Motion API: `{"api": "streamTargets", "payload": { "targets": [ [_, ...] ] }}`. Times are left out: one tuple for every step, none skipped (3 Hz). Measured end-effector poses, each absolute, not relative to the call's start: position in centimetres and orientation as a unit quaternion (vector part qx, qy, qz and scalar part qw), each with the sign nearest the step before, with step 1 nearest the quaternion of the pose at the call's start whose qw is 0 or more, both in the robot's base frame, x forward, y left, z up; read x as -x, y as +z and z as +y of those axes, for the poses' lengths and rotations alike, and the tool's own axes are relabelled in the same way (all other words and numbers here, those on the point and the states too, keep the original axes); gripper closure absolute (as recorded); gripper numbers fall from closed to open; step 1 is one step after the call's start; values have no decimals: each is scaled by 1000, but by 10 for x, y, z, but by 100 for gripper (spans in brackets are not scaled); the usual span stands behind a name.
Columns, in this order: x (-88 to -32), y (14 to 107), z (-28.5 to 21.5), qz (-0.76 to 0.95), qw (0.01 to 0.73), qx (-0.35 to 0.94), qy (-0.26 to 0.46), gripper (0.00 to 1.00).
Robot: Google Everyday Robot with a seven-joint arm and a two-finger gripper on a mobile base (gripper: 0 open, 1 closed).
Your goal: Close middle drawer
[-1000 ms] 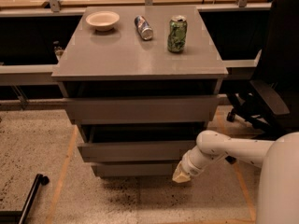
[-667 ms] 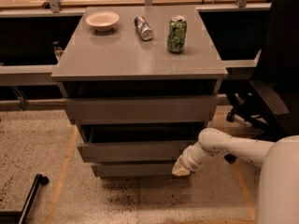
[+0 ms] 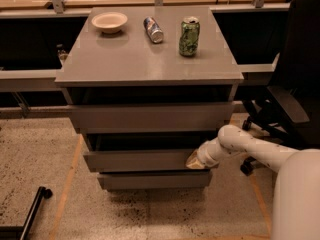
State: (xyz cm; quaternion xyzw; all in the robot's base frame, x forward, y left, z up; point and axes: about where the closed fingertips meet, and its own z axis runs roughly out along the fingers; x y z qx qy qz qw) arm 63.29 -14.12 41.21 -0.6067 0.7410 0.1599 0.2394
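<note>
Grey three-drawer cabinet (image 3: 150, 64) sits mid-view on a speckled floor (image 3: 45, 154). The middle drawer (image 3: 137, 160) is the second front down on the cabinet. It is pulled out a bit, with a dark gap showing above its front panel. The top drawer (image 3: 150, 117) also has a dark slot above it, under the cabinet top. The bottom drawer (image 3: 155, 180) has the lowest front, just off the floor.

The gripper (image 3: 193, 160) is at the cabinet's front right, against the right end of the middle drawer's front panel. It looks to be in contact with the panel. Can't tell how far open it is, but it has hold of nothing. The white arm (image 3: 250, 149) comes in from the right of the cabinet, angled down toward that drawer front.

On the cabinet top:
- A cream bowl (image 3: 109, 21) is at the back left.
- A silver can (image 3: 153, 29) lies on its side at the back centre.
- A green can (image 3: 189, 36) stands upright just to the right of it, not touching.

A black office chair (image 3: 295, 79) is to the right of the cabinet. A black bar (image 3: 31, 211) lies on the floor to the cabinet's front left. Orange tape lines (image 3: 67, 184) run along the floor around the cabinet base.
</note>
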Motion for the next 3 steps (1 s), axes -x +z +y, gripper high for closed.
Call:
{"api": "streamTargets", "payload": {
  "targets": [
    [-632, 410, -139, 740, 239, 607, 162, 58],
    [-631, 408, -138, 740, 237, 608, 163, 35],
    [-630, 406, -136, 739, 236, 608, 165, 12]
  ]
}}
